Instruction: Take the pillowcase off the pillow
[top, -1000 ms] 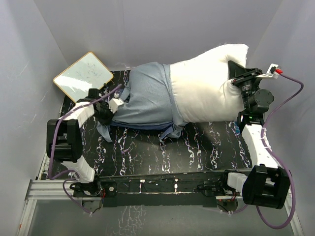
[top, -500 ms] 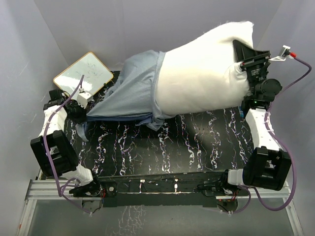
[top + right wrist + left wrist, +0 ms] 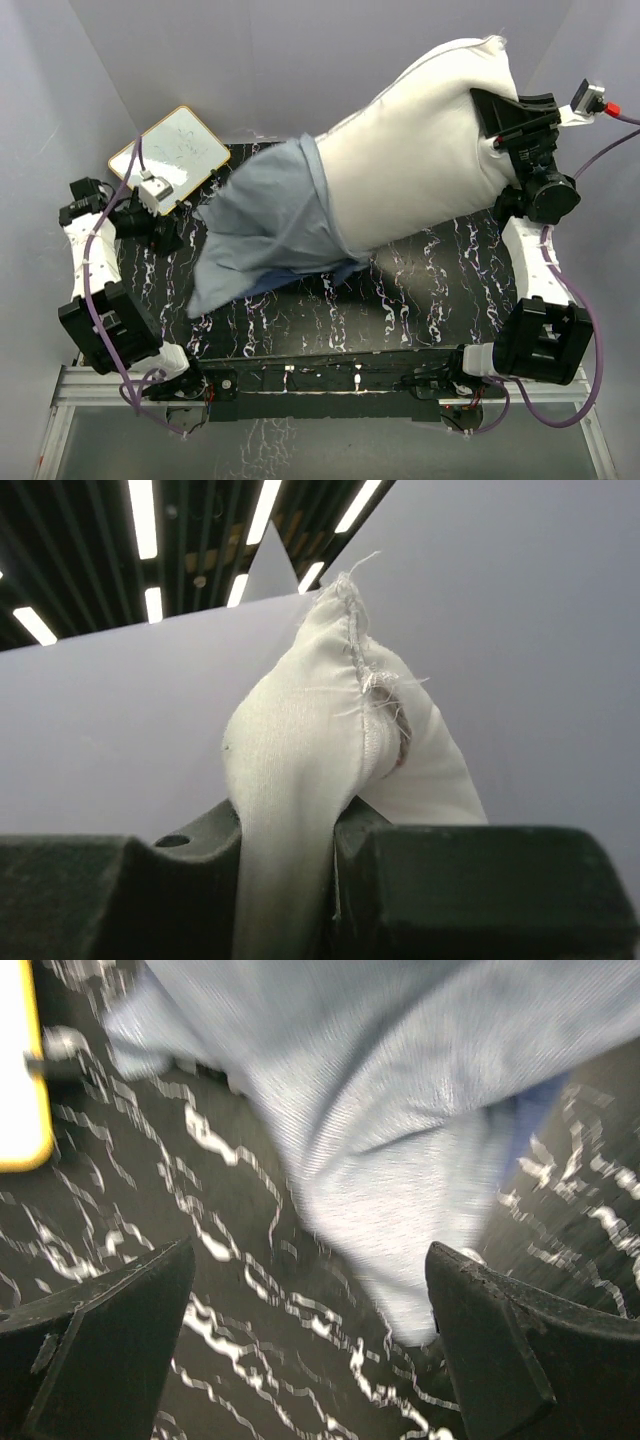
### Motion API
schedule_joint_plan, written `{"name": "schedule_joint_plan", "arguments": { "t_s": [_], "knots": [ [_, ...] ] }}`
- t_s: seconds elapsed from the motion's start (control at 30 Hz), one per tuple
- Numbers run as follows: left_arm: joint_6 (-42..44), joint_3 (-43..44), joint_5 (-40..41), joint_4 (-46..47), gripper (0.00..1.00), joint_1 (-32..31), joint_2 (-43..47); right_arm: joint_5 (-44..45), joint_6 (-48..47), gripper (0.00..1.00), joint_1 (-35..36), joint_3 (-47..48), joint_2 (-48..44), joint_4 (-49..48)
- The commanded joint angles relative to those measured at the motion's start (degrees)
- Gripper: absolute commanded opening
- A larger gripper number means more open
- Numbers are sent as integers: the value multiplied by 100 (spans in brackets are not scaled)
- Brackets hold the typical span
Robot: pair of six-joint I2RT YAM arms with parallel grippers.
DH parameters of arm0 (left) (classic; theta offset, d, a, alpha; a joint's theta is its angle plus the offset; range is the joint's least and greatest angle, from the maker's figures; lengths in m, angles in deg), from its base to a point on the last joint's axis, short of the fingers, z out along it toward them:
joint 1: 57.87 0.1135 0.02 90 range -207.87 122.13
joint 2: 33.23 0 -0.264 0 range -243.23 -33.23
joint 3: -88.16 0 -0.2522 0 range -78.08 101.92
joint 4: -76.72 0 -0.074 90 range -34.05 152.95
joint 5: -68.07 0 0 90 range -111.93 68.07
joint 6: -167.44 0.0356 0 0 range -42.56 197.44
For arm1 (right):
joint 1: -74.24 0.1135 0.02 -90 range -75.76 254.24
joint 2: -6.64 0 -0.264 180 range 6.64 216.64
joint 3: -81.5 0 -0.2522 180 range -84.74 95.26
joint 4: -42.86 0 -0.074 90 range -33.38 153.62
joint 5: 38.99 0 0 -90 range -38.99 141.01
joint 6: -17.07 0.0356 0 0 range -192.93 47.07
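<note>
The white pillow [image 3: 420,160] is held up at a slant, its right corner high and its left end low. My right gripper [image 3: 497,135] is shut on that upper corner; in the right wrist view the pinched pillow [image 3: 300,750] bulges out between the jaws of the right gripper [image 3: 290,830]. The grey-blue pillowcase [image 3: 265,225] still wraps the pillow's lower left end and trails down onto the table. My left gripper [image 3: 165,232] is to the left of it, open and holding nothing. In the left wrist view the left gripper [image 3: 310,1290] frames bare table, with the pillowcase [image 3: 380,1110] just beyond.
A white board with an orange edge [image 3: 170,152] lies at the back left, its edge [image 3: 20,1080] close to my left gripper. The black marbled table [image 3: 430,290] is boxed in by grey walls on the left, back and right.
My left gripper has let go of the pillowcase, opened and drawn back left. The right gripper has raised the pillow's corner higher, and the pillowcase has slid further off and dropped onto the table.
</note>
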Motion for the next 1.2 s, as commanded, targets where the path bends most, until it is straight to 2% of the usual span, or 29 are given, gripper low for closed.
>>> {"name": "schedule_joint_plan", "arguments": {
  "t_s": [0.0, 0.13, 0.3, 0.43, 0.53, 0.63, 0.7, 0.8, 0.87, 0.9, 0.93, 0.97, 1.03, 1.1, 1.17],
  "knots": [
    [-466, 884, -1968, -60, 97, -328, 125, 135, 691, 8, 67, 603, 74, -1731],
    [-584, 1014, -1544, 498, 97, -1201, 35, -3, 1032, 8, 342, 893, 427, -2238],
    [291, 862, -1102, -7, 97, -2111, -278, -156, 831, 8, 466, 846, 365, -2134],
    [304, 558, -814, 362, 97, -2471, -524, -142, 744, 8, 469, 658, 232, -2152],
    [110, 504, -519, 860, 97, -2498, -863, -92, 910, 8, 465, 650, 243, -2384],
    [328, 913, -637, 278, 94, -2497, -1406, -113, 983, 8, 463, 723, 206, -2510],
    [48, 1110, -796, 121, 78, -2500, -1674, -107, 994, 8, 461, 746, 200, -2520],
    [-1038, 1342, -981, 309, 48, -2496, -1881, 45, 941, 8, 469, 652, 179, -2489],
    [-927, 1481, -1258, -114, 36, -2498, -1879, 42, 828, 8, 469, 617, 142, -2357],
    [-902, 1451, -1374, -164, 26, -2499, -1818, -3, 744, 8, 468, 622, 119, -2253],
    [-934, 1371, -1439, -116, 9, -2498, -1699, -52, 647, 8, 462, 631, 83, -2109],
    [-1142, 1179, -1403, 80, 0, -2498, -1552, -60, 482, 8, 464, 625, 40, -1969],
    [-1486, 775, -1042, 564, 0, -2499, -1200, -77, -79, 8, 462, 593, -186, -1455],
    [-1576, 368, -465, 866, 0, -2465, -890, 83, -1217, 8, 457, 576, -571, -324],
    [-1504, 34, 220, 933, 0, -2348, -690, 503, -1907, 8, 455, 589, -839, 541]
  ]
}}
